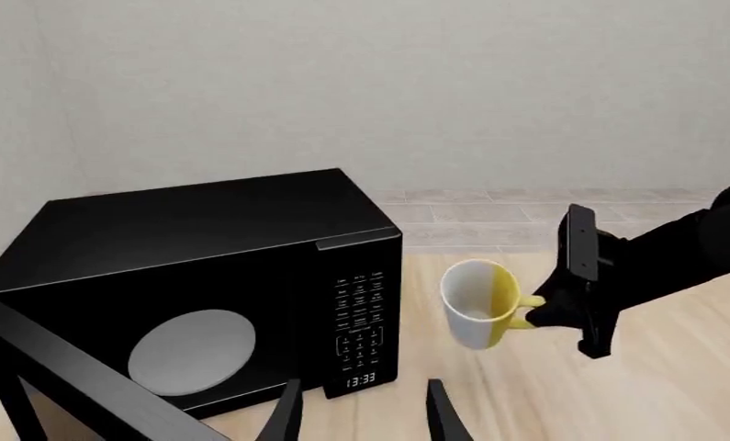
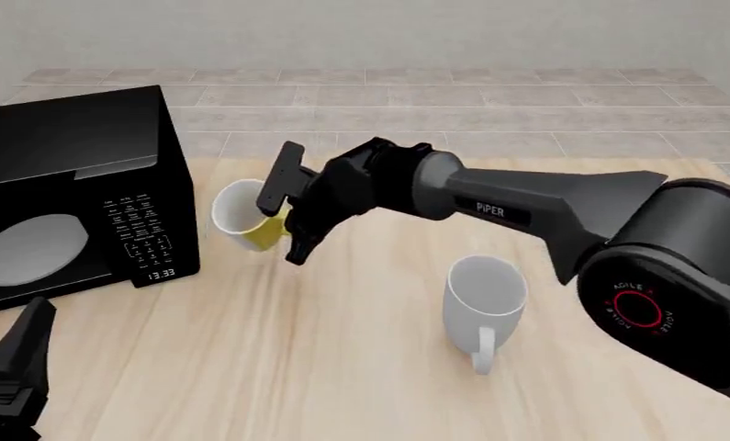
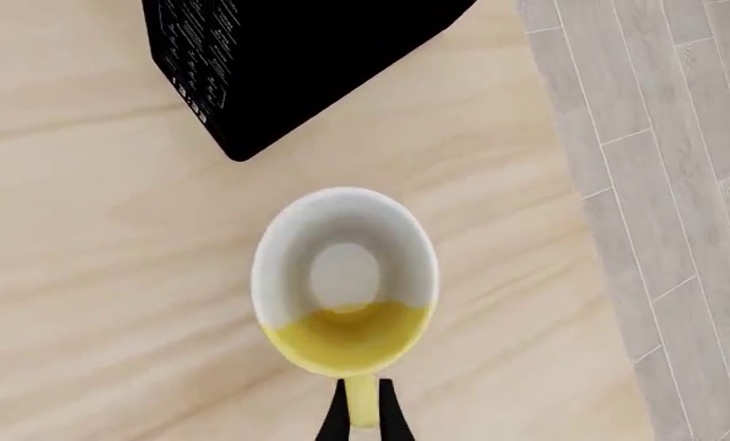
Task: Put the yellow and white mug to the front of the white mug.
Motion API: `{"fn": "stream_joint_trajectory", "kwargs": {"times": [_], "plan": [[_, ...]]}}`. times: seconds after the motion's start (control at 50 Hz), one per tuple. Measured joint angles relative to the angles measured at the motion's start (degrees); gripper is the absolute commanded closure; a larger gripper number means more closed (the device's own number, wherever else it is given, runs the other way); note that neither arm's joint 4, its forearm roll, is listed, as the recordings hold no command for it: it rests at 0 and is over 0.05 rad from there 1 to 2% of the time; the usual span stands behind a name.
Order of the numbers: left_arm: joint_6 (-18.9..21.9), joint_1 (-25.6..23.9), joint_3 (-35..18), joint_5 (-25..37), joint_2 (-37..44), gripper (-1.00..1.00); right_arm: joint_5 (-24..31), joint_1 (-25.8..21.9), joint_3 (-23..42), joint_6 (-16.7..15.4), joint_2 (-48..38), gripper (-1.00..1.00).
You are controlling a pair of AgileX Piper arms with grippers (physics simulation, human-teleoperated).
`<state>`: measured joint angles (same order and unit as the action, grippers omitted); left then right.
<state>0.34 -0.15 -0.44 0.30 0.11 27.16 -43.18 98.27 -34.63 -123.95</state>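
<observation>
The yellow and white mug (image 2: 240,216) hangs tilted just right of the microwave, seemingly a little above the table. My right gripper (image 2: 286,219) is shut on its yellow handle. The right wrist view looks down into the mug (image 3: 343,276), with the gripper (image 3: 361,415) pinching the handle. The left wrist view shows the mug (image 1: 481,303) and the right gripper (image 1: 551,308) from the side. The larger white mug (image 2: 485,294) stands upright, nearer and to the right, handle toward me. My left gripper (image 2: 12,372) is open and empty at the near left, and also shows in its own view (image 1: 365,418).
A black microwave (image 2: 71,193) stands at the table's left, its door open and clock lit; it also shows in the left wrist view (image 1: 206,294) and the right wrist view (image 3: 291,55). Beyond the table's far edge (image 2: 488,158) is tiled floor.
</observation>
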Motion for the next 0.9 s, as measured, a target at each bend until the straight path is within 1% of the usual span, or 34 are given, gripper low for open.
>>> {"fn": "stream_joint_trajectory", "kwargs": {"times": [0.5, 0.9], "plan": [[0.0, 0.0, -0.1, 0.0, 0.1, -1.00, 2.2, 1.6, -6.3, -0.6, 11.6, 1.00], [0.0, 0.0, -0.6, 0.2, 0.4, -1.00, 3.2, 3.2, -13.2, 0.1, 21.6, 1.00]]}}
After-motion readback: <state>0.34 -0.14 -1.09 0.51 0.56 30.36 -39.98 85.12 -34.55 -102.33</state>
